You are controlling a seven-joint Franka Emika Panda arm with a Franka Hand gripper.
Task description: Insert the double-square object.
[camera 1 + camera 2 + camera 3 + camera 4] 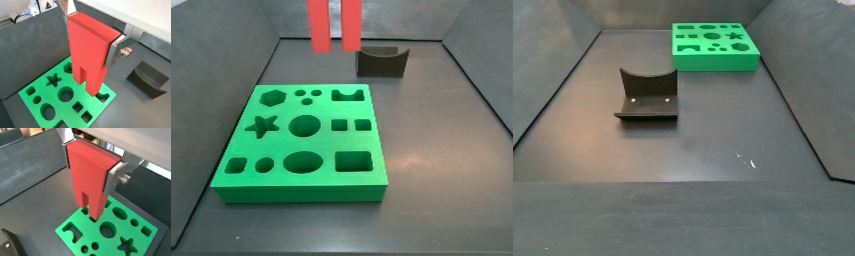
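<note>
Two prongs down — hand (pixel 93 42) clamps double-square object (pixel 89 52) above green board (pixel 305 140) — dark floor (pixel 687 150).

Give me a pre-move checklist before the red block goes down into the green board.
1. Grip: the end effector has its fingers clamped on the double-square object: ok.
2. Prongs pointing down: ok.
3. Block raised above the green board in a side view: ok.
4. Prongs lined up over the two small square holes: cannot tell.
5. Those holes are unblocked: ok.
6. The fixture stands apart from the board: ok.
</note>
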